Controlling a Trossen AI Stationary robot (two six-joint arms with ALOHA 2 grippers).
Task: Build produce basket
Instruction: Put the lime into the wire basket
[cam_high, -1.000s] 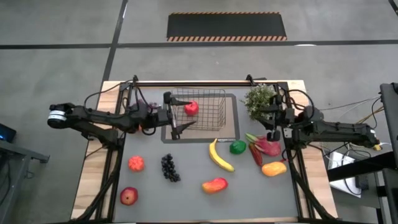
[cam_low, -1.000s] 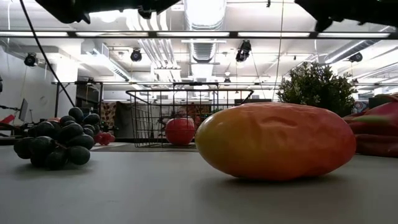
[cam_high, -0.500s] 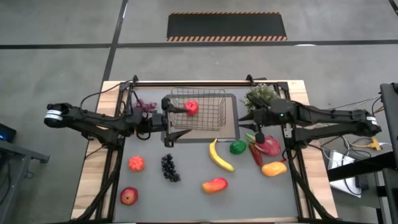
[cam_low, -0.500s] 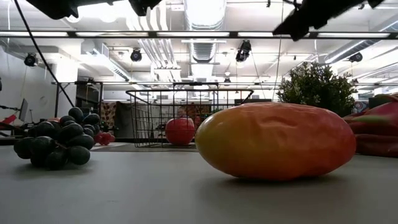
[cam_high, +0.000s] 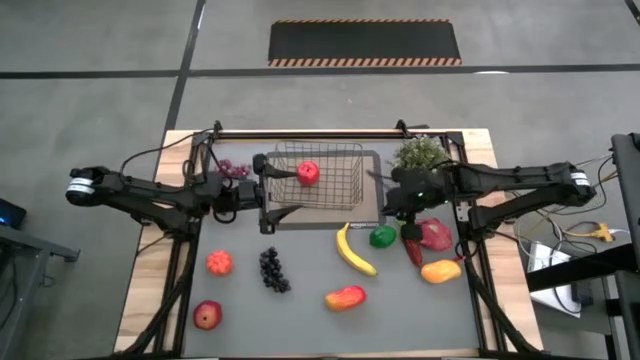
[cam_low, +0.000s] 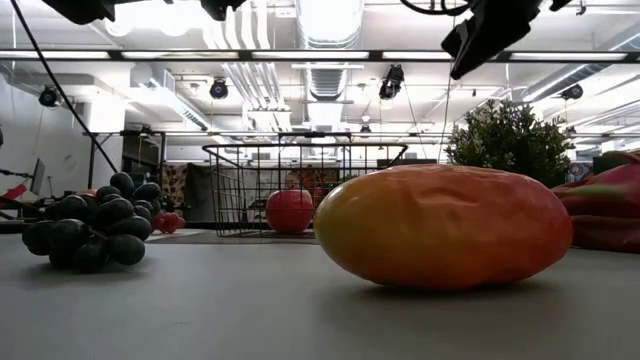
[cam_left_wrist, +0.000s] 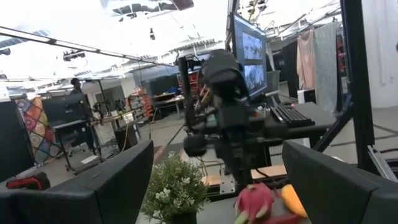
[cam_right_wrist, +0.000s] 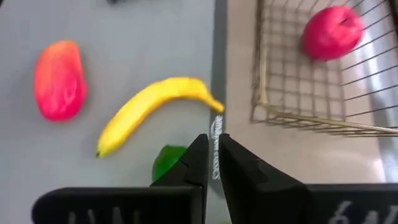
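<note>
Since a second ago the right gripper (cam_high: 385, 203) has been carried from the tabletop's right edge inward, and it is now held above the green pepper (cam_high: 382, 237), just off the basket's right side; its fingers (cam_right_wrist: 198, 163), then parted, are now closed on nothing. The left gripper (cam_high: 268, 192) has been drawn back slightly to the left and is held at the left wall of the basket (cam_high: 322, 178), its fingers (cam_left_wrist: 106, 186) spread wide and empty.

The basket is seen on the grey tray (cam_high: 371, 212) at the rear of the tabletop (cam_high: 300, 320), with one red apple (cam_high: 308, 173) inside. The banana lies right at the tray's front edge, the grapes a short way in front of the tray and the mango a bit further forward. Another apple (cam_high: 207, 315) lies near the front left corner.

In the low view, much of the scene is blocked by the mango, and the grippers are cut off at the top. The dragon fruit (cam_high: 432, 235) is partly covered by the right arm.
</note>
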